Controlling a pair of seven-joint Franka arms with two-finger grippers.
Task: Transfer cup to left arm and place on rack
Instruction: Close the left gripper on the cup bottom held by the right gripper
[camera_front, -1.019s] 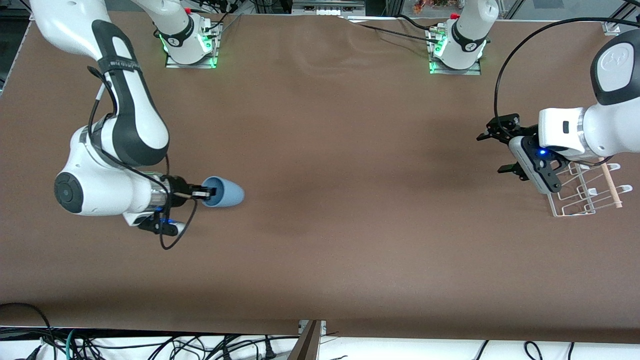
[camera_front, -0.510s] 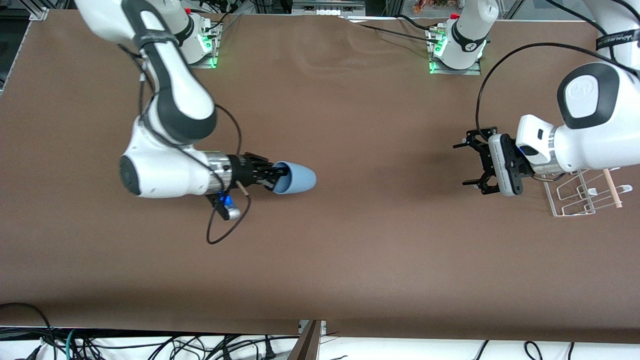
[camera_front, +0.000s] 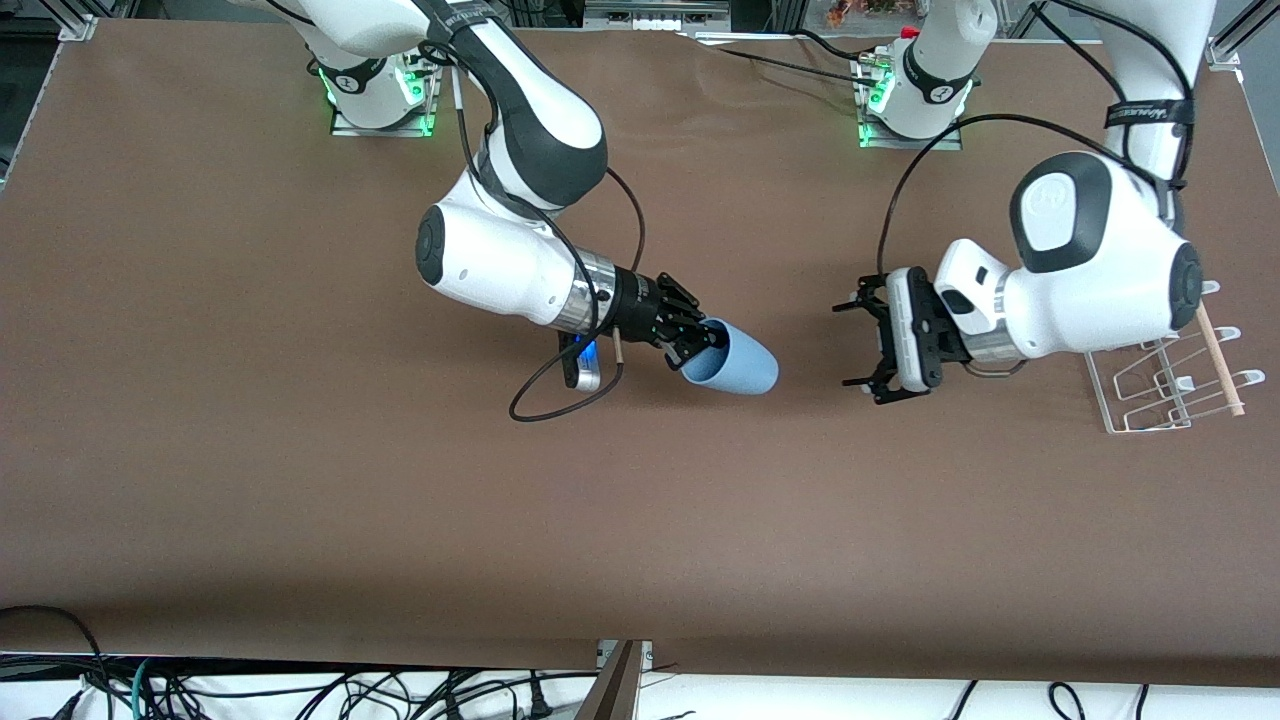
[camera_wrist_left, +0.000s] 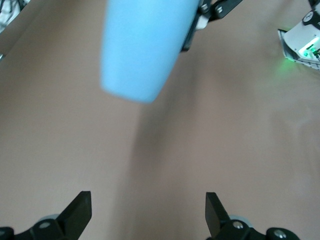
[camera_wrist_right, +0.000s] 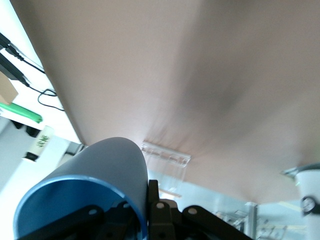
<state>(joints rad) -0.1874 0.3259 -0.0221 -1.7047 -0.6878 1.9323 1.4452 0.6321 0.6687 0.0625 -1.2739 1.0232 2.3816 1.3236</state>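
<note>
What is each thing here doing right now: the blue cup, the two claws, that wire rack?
cup: off the table, held by its rim, lying sideways, base toward the left gripper.
right gripper: shut on the cup, over mid-table.
left gripper: open, empty, facing the cup, apart from it.
rack: on the table, holding nothing.

1. The cup (camera_front: 738, 365), a plain light-blue tapered tumbler without a handle, lay sideways in the air over the middle of the table, gripped at its rim by the right gripper (camera_front: 697, 345), its closed base pointing toward 4 o'clock.
2. The left arm (camera_front: 1085, 255), white with black joints, reached in at 3 o'clock of the cup, its gripper (camera_front: 862, 343) spread wide, just apart from the cup.
3. The rack (camera_front: 1170, 385), white wire with a light wooden rod, stood at the left arm's end of the table.
</note>
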